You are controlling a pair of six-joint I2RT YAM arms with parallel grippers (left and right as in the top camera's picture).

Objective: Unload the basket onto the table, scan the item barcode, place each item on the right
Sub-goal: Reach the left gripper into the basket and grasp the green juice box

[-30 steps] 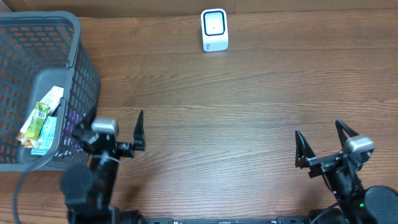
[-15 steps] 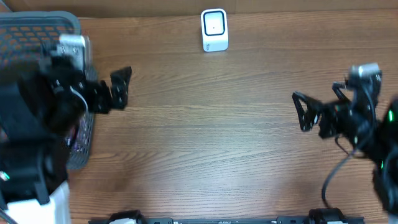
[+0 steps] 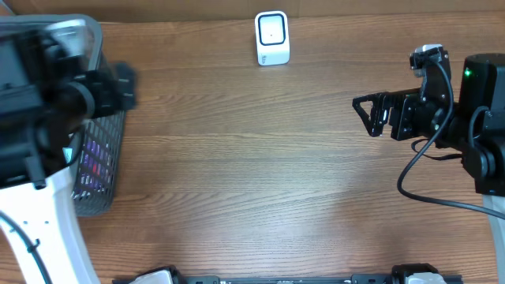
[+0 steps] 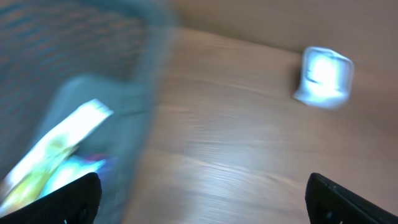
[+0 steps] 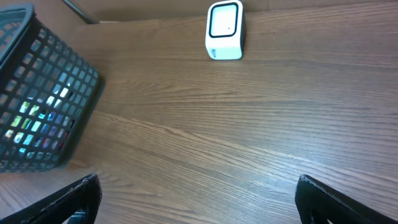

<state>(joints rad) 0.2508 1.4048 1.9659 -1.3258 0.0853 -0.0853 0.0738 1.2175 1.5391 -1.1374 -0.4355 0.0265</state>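
Black fingers of the left gripper (image 4: 204, 183) stand wide apart and empty, hanging over the edge of the grey mesh basket (image 3: 106, 154). A blurred yellow-green packet (image 4: 53, 149) lies inside it. Over on the other side, the right gripper (image 3: 365, 116) is spread just as wide, holding nothing above the wooden table (image 3: 252, 181). A white barcode scanner (image 3: 272, 38) stands at the far edge, well apart from both.

Wood table (image 3: 260, 158): grey mesh basket (image 3: 102, 150) at L edge, white scanner (image 3: 272, 38) far ctr.
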